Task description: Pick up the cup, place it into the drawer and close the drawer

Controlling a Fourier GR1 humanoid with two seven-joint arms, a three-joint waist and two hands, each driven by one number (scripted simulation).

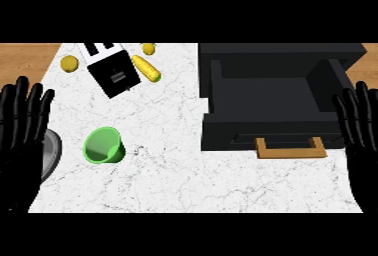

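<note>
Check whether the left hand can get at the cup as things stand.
Probably yes. The left hand rests open at the view's left edge, and the green cup lies tipped on the counter just to its right, with only bare marble between them. The grey plate sits partly under the hand, not in the path.

1. A white marbled counter [184, 185] spans the gap between the left hand [22, 125] and the right hand [359, 125].
2. A grey round plate [52, 150] lies just beside the left hand, partly hidden by it.
3. A yellow lemon [69, 63] sits beyond the left hand's fingertips.
4. A black-and-white box [114, 72] lies tilted farther toward the right hand.
5. A corn cob [146, 69] rests just beside the box.
6. A small yellow fruit [148, 48] lies beyond the cob, well apart from both hands.
</note>
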